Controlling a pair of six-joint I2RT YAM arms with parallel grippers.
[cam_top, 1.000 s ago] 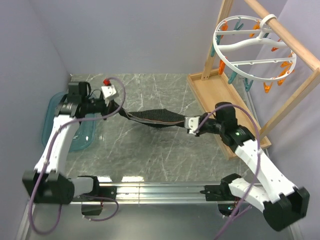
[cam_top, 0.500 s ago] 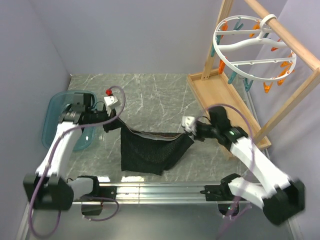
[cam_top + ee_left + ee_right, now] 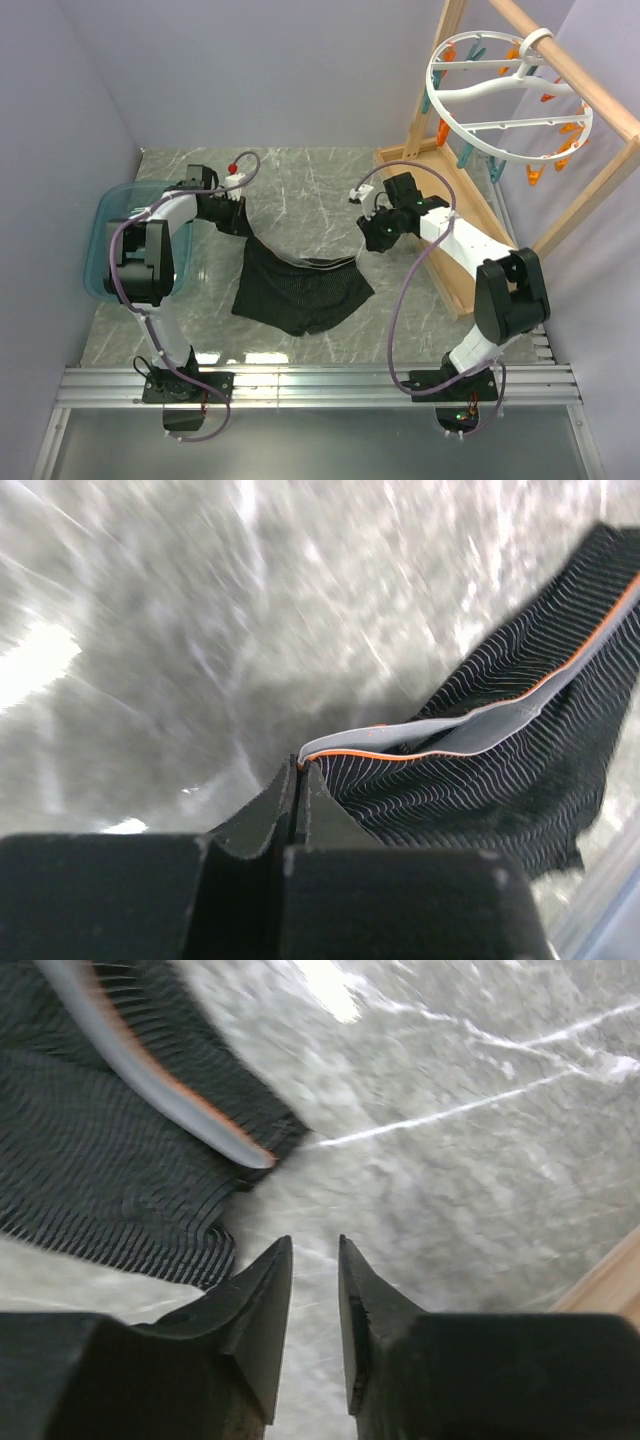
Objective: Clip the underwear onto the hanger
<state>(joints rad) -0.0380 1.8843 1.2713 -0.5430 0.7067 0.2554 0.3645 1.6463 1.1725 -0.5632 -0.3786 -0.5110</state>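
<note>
The left claw (image 3: 298,770) is pressed together on the grey, orange-edged waistband (image 3: 440,728) of the underwear (image 3: 480,790), pinching one corner of it right at its tips. From that pinch the black ribbed cloth runs away to the claw's right. It then drops onto the marble table (image 3: 300,185), where it lies spread between the two arms. Behind this claw, on the side away from the cloth, sits a teal tub (image 3: 98,262).

The right claw (image 3: 313,1260) stands a little spread, with a narrow gap at its tips and nothing in it. It hangs over bare marble. The other end of the waistband lies just ahead of it and to its left, not touching. Behind this claw, high on the wooden rack (image 3: 430,185), hangs the hanger (image 3: 512,122), well apart from the cloth.
</note>
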